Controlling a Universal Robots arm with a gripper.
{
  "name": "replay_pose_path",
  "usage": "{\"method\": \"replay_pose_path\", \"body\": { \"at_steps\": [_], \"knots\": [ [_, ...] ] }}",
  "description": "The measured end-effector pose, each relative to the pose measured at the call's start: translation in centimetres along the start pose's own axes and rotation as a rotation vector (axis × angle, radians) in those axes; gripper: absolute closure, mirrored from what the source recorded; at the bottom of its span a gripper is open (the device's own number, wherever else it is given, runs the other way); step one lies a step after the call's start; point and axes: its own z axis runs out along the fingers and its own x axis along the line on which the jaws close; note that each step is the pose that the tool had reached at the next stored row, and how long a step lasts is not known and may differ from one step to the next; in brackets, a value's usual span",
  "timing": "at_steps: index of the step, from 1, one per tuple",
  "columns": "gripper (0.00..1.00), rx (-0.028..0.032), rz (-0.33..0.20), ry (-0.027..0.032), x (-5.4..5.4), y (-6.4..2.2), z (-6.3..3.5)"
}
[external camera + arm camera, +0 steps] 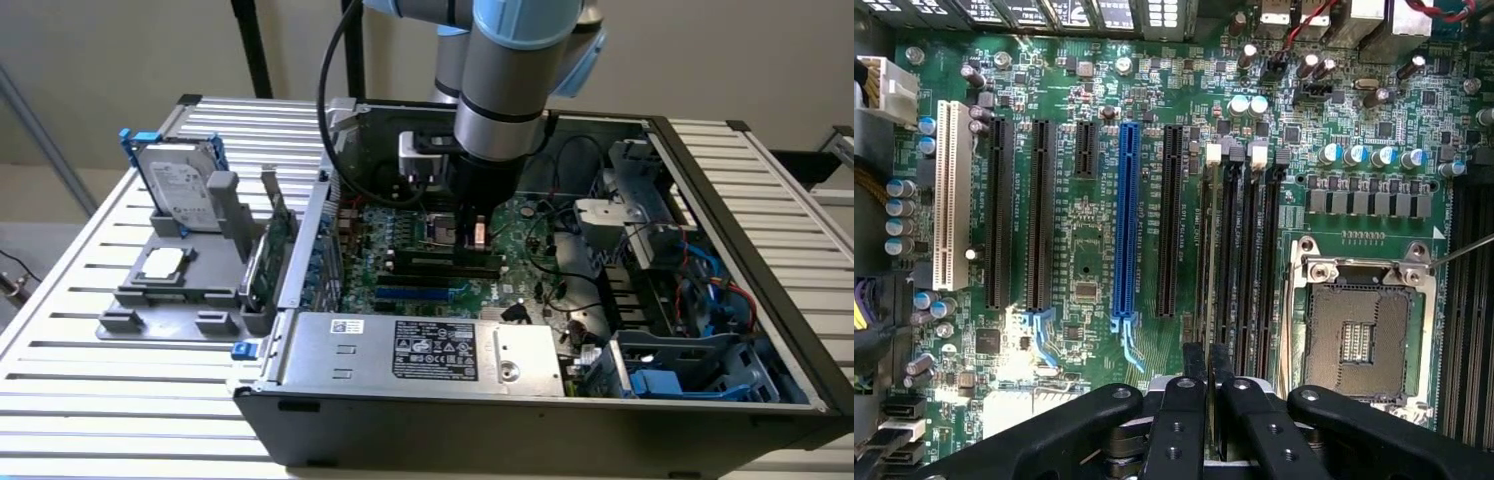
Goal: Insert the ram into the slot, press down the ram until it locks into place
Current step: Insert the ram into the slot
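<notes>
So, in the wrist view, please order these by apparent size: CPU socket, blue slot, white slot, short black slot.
1. CPU socket: largest by area.
2. blue slot and white slot: they look about alike, so I do not rank them.
3. short black slot, beside the blue one: clearly smallest.

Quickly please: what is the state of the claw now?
Claw: closed to a thin gap; whether it grips anything cannot be told.

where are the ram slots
In the wrist view, the black memory slots lie side by side between the blue slot and the CPU socket, with the hand at one end.
</notes>
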Motion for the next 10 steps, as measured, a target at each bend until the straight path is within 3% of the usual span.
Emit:
{"method": "replay_pose_path", "body": {
  "at_steps": [10],
  "knots": [
    [0.87,0.0001,0.004,-0.0001,0.00,0.03,0.10]
  ]
}}
